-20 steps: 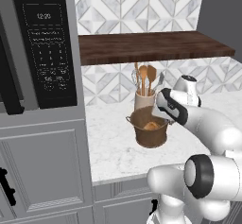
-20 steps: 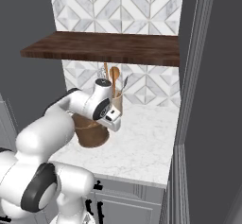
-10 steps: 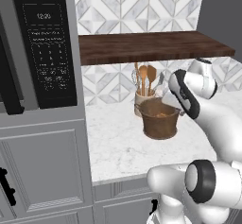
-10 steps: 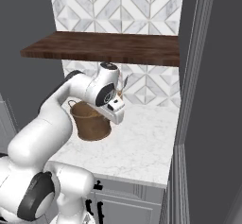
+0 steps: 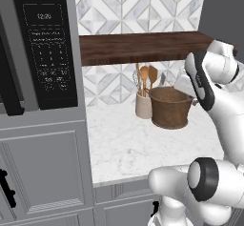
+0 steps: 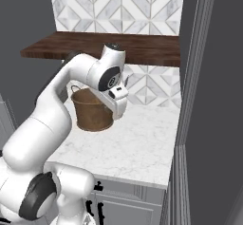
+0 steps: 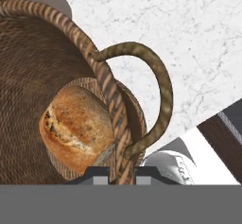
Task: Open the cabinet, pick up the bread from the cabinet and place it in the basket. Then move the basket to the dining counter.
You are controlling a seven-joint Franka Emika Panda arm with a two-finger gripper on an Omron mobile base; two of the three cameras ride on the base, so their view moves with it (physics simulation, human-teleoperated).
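My gripper (image 7: 122, 172) is shut on the rim of the brown woven basket (image 7: 52, 67), with one fingertip inside the wall and one outside, right where the thin hoop handle (image 7: 158, 90) joins. The golden-brown bread (image 7: 75, 128) lies on the basket's bottom. In the left base view the basket (image 5: 169, 107) hangs just above the marble worktop (image 5: 128, 144), right of the utensil jar, with my white hand against its right side. In the right base view the basket (image 6: 92, 110) sits partly behind my hand and forearm.
A cream utensil jar (image 5: 143, 103) with wooden spoons stands close behind and left of the basket. A dark wood shelf (image 5: 143, 46) runs overhead. A black microwave (image 5: 45, 48) is at the left, and a tall grey panel (image 6: 199, 100) bounds the worktop on the right.
The gripper has carried the basket up and to the right, from in front of the utensil jar to its right side. My arm has swung the same way.
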